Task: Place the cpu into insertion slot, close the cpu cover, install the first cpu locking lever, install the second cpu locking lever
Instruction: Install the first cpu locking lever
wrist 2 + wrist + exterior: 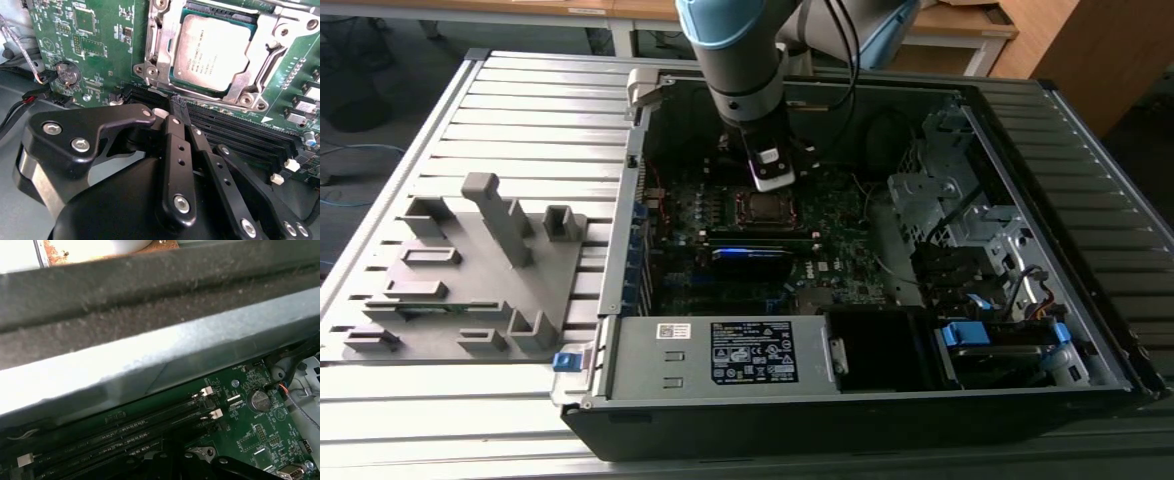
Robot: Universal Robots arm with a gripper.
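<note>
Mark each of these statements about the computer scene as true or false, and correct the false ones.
1. The cpu already lies in the insertion slot. True.
2. The cpu cover stands raised upright, away from the chip. False: the silvery frame lies flat around the cpu.
3. The pincer holds the cpu. False: its black fingers are together, with nothing between them, next to the socket's edge above the black memory slots.
4. A round coin battery sits on the green motherboard. True.
5. In the exterior view, the grey fixture plate lies inside the computer case. False: it lies outside, at the exterior view's left.
</note>
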